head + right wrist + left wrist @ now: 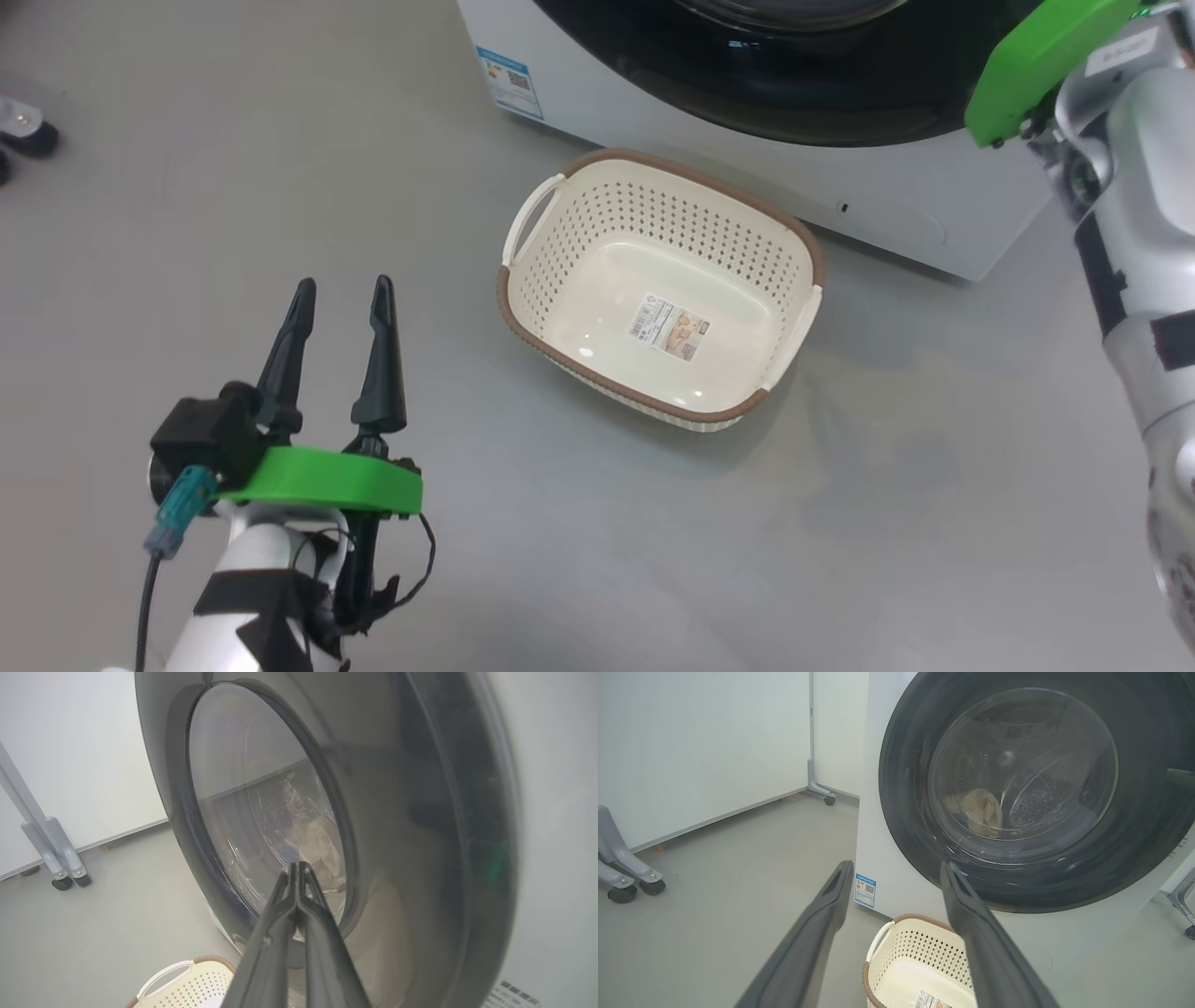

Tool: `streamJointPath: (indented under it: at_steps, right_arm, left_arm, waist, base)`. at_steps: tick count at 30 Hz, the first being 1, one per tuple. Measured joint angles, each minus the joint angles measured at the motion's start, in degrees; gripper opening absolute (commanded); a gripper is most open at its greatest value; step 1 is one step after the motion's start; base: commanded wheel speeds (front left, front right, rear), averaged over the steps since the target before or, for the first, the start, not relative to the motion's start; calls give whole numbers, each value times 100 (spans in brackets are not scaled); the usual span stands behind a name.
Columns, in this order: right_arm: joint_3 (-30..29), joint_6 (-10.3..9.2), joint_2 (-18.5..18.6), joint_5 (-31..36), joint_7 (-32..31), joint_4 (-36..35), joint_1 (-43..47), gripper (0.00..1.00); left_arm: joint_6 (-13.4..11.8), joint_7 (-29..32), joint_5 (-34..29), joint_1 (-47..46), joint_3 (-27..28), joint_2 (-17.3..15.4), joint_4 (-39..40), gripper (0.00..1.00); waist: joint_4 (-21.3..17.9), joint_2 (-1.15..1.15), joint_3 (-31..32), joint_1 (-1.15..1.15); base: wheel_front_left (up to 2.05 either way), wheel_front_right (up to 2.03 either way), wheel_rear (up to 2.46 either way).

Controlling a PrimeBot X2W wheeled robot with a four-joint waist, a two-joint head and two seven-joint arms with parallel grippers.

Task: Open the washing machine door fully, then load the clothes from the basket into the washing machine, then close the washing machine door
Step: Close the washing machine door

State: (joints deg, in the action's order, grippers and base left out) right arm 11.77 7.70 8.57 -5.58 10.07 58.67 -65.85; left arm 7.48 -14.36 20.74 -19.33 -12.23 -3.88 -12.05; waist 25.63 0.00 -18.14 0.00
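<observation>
Left gripper (343, 283): lower left of the head view, above open grey floor (653, 541). Its two fingers are spread wide, with nothing between them. It is well apart from the basket (644, 224).

Right gripper (299, 865): in the right wrist view the fingers are pressed together tip to tip, pinching nothing. The tips point at the glass of the washing machine door (261, 812). Whether they touch the glass cannot be told. The right forearm (1130, 187) runs down the right edge of the head view.

Basket: centre of the head view, on the floor just in front of the washing machine (896, 201). Its far brown rim lies near the lower front edge of the machine. The label sticker (670, 327) on the basket floor is uncovered. Open floor lies to the left of the basket and below it in the frame.

Door: in the left wrist view the black rim lies flat against the machine front. Whether it is latched cannot be told.

Clothes (980, 809): a pale bundle behind the door glass, low in the drum.

Obstacles: a castor (28, 131) at the upper left edge of the head view; a blue sticker (509, 82) marks the machine's lower left corner.
</observation>
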Motion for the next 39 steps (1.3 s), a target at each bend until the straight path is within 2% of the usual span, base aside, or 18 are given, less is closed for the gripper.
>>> streamJointPath:
  at_steps: [7, 9, 10, 12, 13, 14, 26, 39]
  right_arm:
    - [210, 0, -38, -426, 177, -864, 815, 0]
    - [177, 0, -32, -501, 214, -1360, 1265, 0]
    - [135, 0, -34, -502, 255, -1552, 1440, 15]
    - [99, 0, -35, -502, 263, -1745, 1614, 78]
    - [43, 0, -37, -503, 285, -1939, 1802, 96]
    - [-15, 0, -45, -503, 309, -2121, 1989, 100]
    - [-577, 0, -372, -398, 123, -3776, 3867, 100]
    - [-1092, 0, -544, -491, -112, -5125, 5665, 100]
  left_arm:
    - [1, 0, -56, 63, 86, -79, 0, 100]
    - [1, 0, -56, 104, 107, -120, -5, 100]
    - [1, 0, -56, 108, 111, -137, -10, 100]
    - [1, 0, -57, 108, 114, -156, -12, 100]
    - [1, 0, -57, 108, 111, -175, -13, 100]
    - [1, 0, -57, 109, 115, -192, -16, 100]
    - [2, 0, -108, 335, 269, -333, -146, 100]
    - [-47, 0, -107, 692, 350, -437, -254, 100]
  waist:
    - [-348, 0, 134, 0]
    - [-503, 0, 208, 0]
    - [-555, 0, 234, 0]
    - [-608, 0, 256, 0]
    - [-663, 0, 280, 0]
    - [-719, 0, 300, 0]
    - [-1434, 0, 587, 0]
    - [-2180, 0, 992, 0]
  base:
    - [0, 0, 0]
    - [0, 0, 0]
    - [0, 0, 0]
    - [0, 0, 0]
    - [0, 0, 0]
    - [0, 0, 0]
    - [0, 0, 0]
    - [0, 0, 0]
